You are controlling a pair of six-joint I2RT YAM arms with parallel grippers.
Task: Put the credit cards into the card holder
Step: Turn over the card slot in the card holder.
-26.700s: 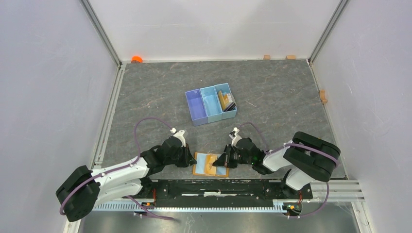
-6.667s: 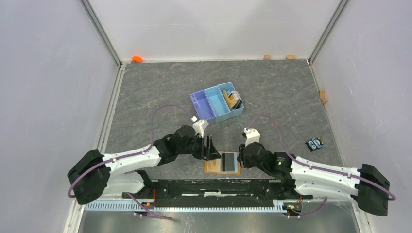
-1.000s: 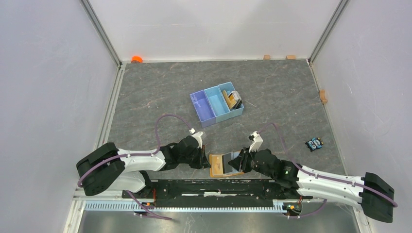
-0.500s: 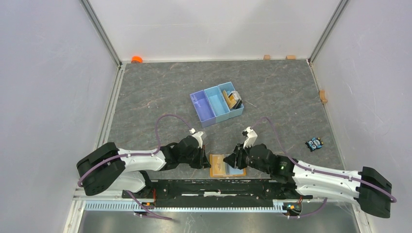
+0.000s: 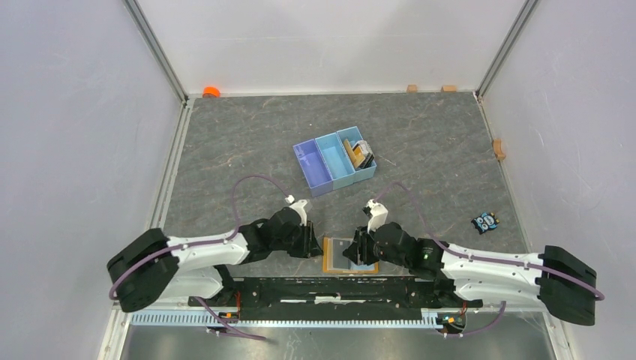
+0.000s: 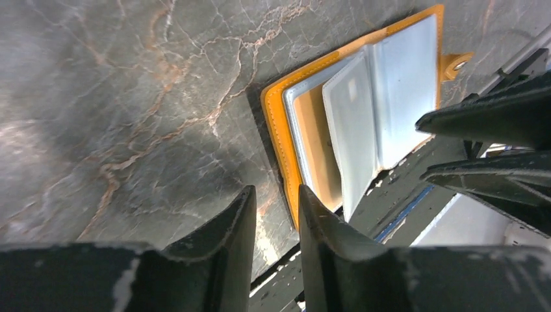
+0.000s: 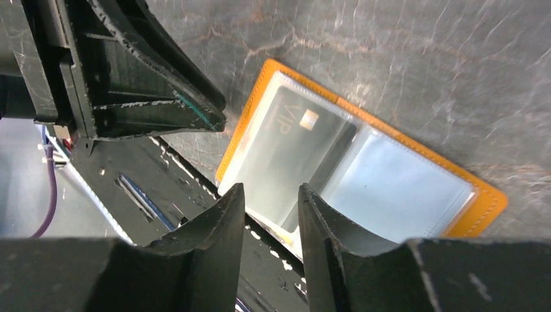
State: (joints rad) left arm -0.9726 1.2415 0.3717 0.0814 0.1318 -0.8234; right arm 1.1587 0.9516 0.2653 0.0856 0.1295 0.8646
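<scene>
The card holder (image 5: 346,255), an orange-tan wallet, lies open flat at the table's near edge, between my two grippers. A black card marked VIP (image 7: 292,140) sits in its left clear sleeve; the right sleeve (image 7: 403,195) looks light blue. My right gripper (image 7: 269,192) hovers over the wallet's middle, jaws slightly apart, holding nothing. My left gripper (image 6: 273,201) is at the wallet's left edge (image 6: 276,140), jaws slightly apart and empty, one fingertip (image 6: 310,208) over the orange rim. More credit cards (image 5: 358,154) stand in the blue tray's right compartment.
The blue three-compartment tray (image 5: 322,165) stands mid-table behind the wallet. A small black-and-blue gadget (image 5: 486,222) lies at the right. An orange object (image 5: 211,91) and small wooden blocks (image 5: 412,88) sit along the back edge. The black rail (image 5: 337,289) runs just in front of the wallet.
A second ago my right gripper held the dark card tilted over the wallet. Now the card lies in the left sleeve and the gripper has shifted left, empty. The left gripper has also shifted, its jaws opening.
</scene>
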